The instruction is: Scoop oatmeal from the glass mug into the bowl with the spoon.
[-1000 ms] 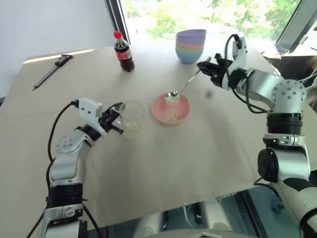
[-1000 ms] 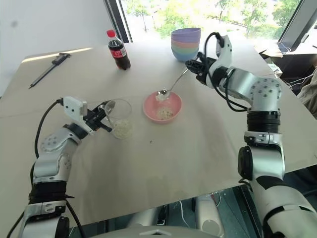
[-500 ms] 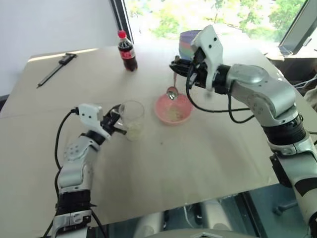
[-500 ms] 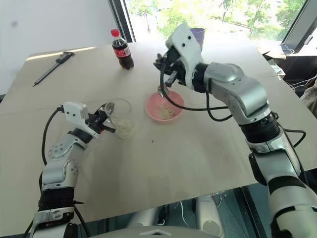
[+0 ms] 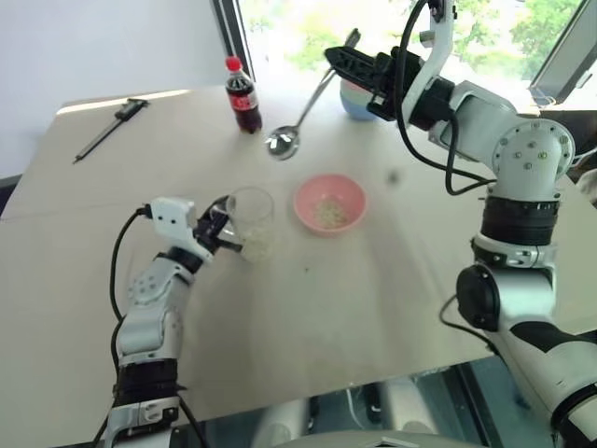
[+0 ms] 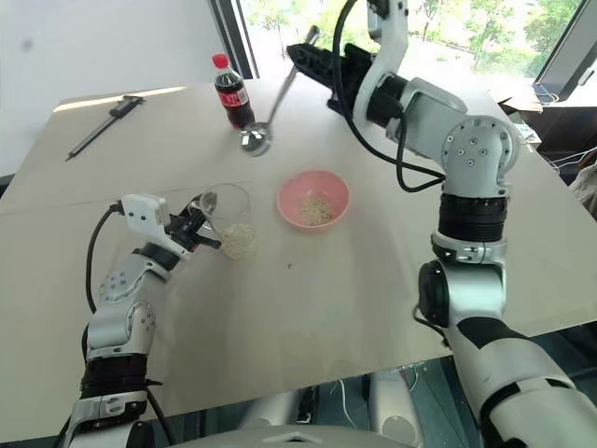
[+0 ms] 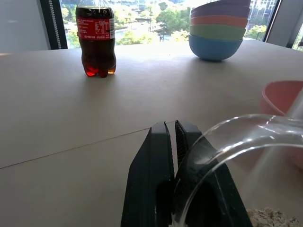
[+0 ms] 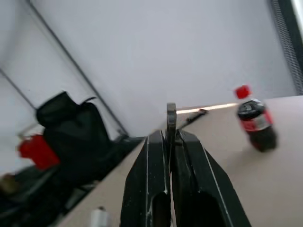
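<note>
Right gripper (image 5: 338, 58) has lifted up and away from the bowl (image 5: 328, 204) since a second ago, when the spoon (image 5: 297, 120) tip sat over the pink rim; now the spoon hangs in the air above the table (image 5: 392, 280), its oval end at about 11 o'clock from the bowl, near the cola bottle (image 5: 242, 96). Right fingers clenched on the spoon handle, which slants down from the gripper; the wrist view shows the handle end pinched between both black fingers (image 8: 147, 189). Spoon looks empty, hard to be sure. Bowl sits mid-table with a thin scatter of oatmeal (image 5: 327, 213) inside. Glass mug (image 5: 250, 222) stands at 9 o'clock from the bowl, just beside it but apart, with more flakes at its bottom. Left gripper (image 5: 220, 227) has stayed put, fingers clamped on the mug's handle at the mug's 9 o'clock side. Stack of pastel bowls (image 7: 218, 29) at the table's far edge, 12 o'clock from the pink bowl. Black tool (image 5: 107, 127) lies far off at 10 o'clock.
</note>
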